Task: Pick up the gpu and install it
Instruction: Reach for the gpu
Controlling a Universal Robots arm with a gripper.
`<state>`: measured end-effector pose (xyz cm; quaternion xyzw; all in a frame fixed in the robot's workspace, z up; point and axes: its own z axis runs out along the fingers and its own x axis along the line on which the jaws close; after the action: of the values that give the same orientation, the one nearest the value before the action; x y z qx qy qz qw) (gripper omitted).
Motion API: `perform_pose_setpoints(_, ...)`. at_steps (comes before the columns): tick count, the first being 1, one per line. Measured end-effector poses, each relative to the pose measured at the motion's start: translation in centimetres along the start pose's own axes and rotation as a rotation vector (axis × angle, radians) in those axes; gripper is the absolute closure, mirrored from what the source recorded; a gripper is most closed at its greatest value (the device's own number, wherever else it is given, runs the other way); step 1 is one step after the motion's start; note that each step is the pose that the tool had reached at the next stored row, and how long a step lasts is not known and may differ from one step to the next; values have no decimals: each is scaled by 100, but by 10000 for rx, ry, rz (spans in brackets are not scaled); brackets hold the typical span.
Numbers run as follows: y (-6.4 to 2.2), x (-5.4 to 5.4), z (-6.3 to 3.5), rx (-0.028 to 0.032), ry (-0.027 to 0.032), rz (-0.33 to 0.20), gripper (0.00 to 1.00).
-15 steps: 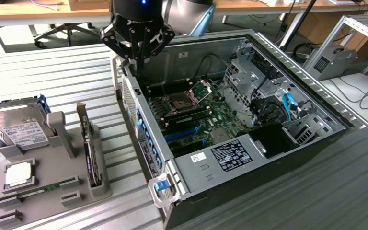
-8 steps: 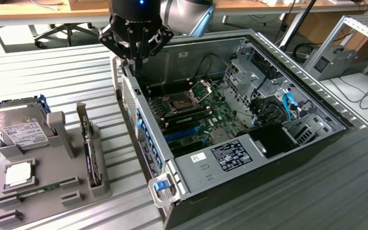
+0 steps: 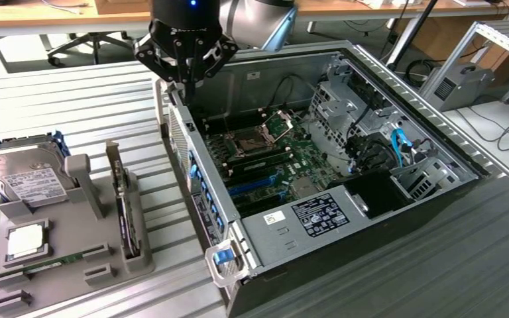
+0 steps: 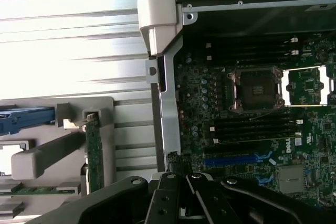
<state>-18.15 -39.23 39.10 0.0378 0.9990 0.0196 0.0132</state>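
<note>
The gripper (image 3: 186, 83) is hanging over the upper end of the open computer case's (image 3: 203, 189) side wall, the wall facing the exterior view's left, with its black fingers (image 3: 180, 74) pointing down and drawn tightly together, gripping nothing. The gpu (image 3: 128, 213) is standing on edge, dark and thin, in a slot of the grey holder (image 3: 140, 262), which is lying on the slatted metal surface (image 3: 77, 106) just beside the case on the exterior view's left. The card is sitting well apart from the gripper and is touching only its holder. In the same holder, a silver hard drive (image 3: 23, 177) with a white label is leaning in a cradle at the far end, a square processor (image 3: 26, 241) is lying flat in a recess, and a narrow green RAM stick (image 3: 47, 267) is resting in a groove near the front. Inside the case, the green motherboard (image 3: 277, 165) is lying exposed, its processor socket (image 3: 241, 142) sitting open, and blue expansion slots (image 3: 254, 187) are showing below it. In the wrist view, the closed fingers are sitting over the case's wall, with the gpu standing upright in its holder off to one side.
</note>
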Motion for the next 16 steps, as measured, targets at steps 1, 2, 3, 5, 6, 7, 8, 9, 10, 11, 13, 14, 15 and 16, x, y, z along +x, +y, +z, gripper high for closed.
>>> perform_pose_setpoints(1,0,4,0,0,0,0,89)
perform_pose_setpoints(2,0,7,0,0,0,0,89)
perform_pose_setpoints(3,-1,11,0,0,0,0,89)
perform_pose_setpoints(5,-1,17,-1,0,1,0,89)
perform_pose_setpoints(6,-2,21,-1,0,0,0,89)
perform_pose_setpoints(7,-2,25,-1,0,1,0,89)
perform_pose_setpoints(8,-2,29,-1,0,0,0,89)
perform_pose_setpoints(9,-3,33,-1,0,0,0,89)
perform_pose_setpoints(10,-3,37,-1,0,1,0,89)
perform_pose_setpoints(11,-3,41,-1,0,1,0,89)
perform_pose_setpoints(13,-4,50,-2,0,0,0,89)
perform_pose_setpoints(14,-4,54,-2,1,1,0,89)
perform_pose_setpoints(15,-4,59,-2,0,0,1,89)
perform_pose_setpoints(16,-5,63,-2,0,0,0,89)
